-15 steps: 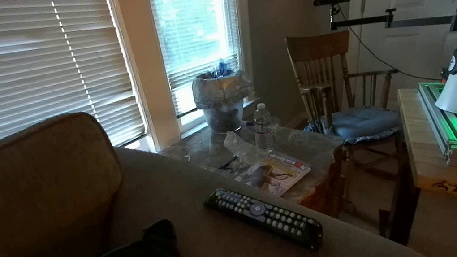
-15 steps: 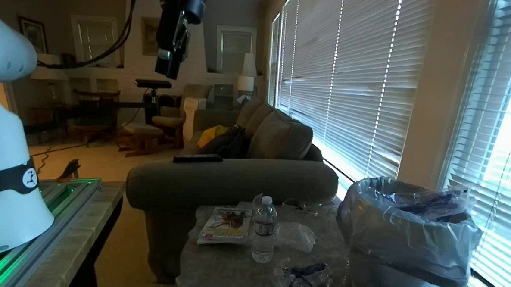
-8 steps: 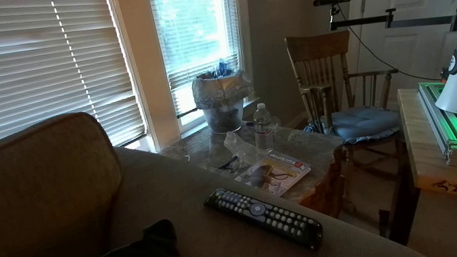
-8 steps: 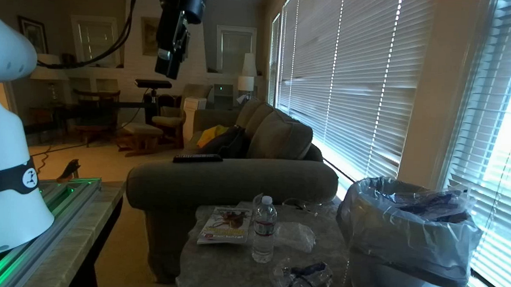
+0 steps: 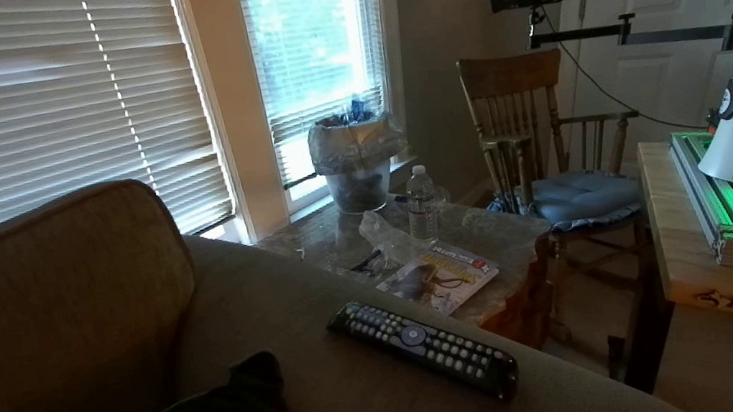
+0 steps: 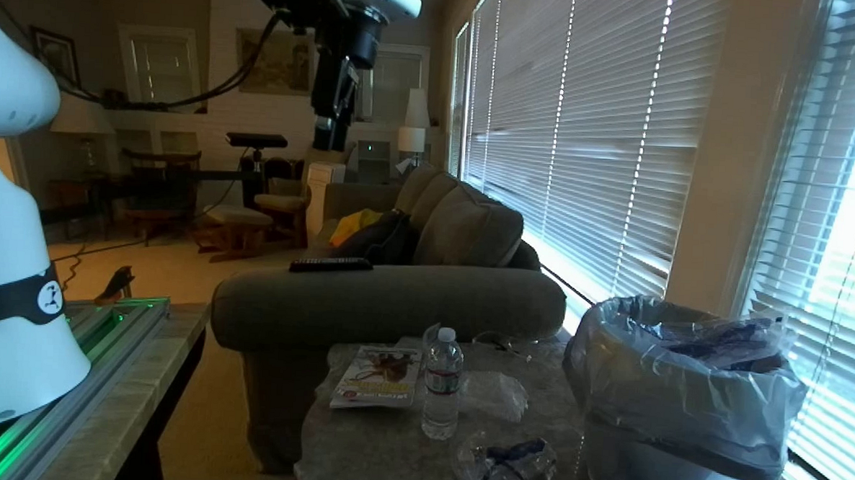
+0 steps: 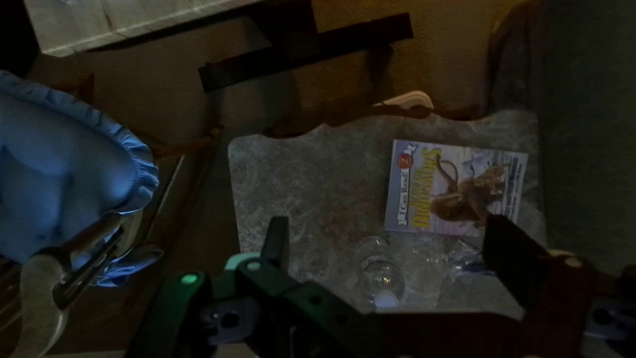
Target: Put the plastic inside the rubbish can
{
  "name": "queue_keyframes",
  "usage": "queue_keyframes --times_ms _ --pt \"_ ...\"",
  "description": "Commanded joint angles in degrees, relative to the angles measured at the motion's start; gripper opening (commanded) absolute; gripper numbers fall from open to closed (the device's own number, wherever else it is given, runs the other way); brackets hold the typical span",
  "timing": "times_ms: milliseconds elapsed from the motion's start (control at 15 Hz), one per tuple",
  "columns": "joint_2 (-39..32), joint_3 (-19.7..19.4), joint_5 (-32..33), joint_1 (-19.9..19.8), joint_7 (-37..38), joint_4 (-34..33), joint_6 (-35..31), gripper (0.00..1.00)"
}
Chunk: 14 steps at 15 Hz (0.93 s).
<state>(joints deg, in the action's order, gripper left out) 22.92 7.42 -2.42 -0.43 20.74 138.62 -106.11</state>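
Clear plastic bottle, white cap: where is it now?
The bottle stands low centre in an exterior view, upright on the mottled grey table, paperback book to its left, crumpled clear plastic to its right.

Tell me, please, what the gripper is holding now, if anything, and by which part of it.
Nothing is held: the gripper is wide open, and the bottle seen between its fingers stands on the table below.

Smooth, seemingly plastic, the rubbish can (image 5: 359, 189) wears a crinkled, glossy liner (image 6: 687, 403). The water bottle (image 6: 440, 406) is clear, shiny plastic; the wrapper (image 6: 494, 396), creased film. The table (image 6: 382, 447) resembles mottled stone, the armchair (image 5: 510, 74) smooth wood, the seat cushion (image 5: 583, 195) ruffled cloth, the sofa (image 6: 389, 300) matt fabric.
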Motion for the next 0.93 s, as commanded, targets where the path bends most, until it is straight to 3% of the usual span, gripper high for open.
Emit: queue_keyframes --times_ms 0,400,733,867 --pt "-12.35 2.06 -0.86 0.09 9.13 -8.08 -6.47 1.0" --pt "-28.32 -0.21 2.43 1.24 14.46 -20.27 -12.12 1.0" --pt "-39.73 -4.26 7.14 3.27 14.94 -26.82 -29.9 1.0" --pt "-44.06 -6.28 8.27 4.56 14.44 -29.05 -32.74 1.0"
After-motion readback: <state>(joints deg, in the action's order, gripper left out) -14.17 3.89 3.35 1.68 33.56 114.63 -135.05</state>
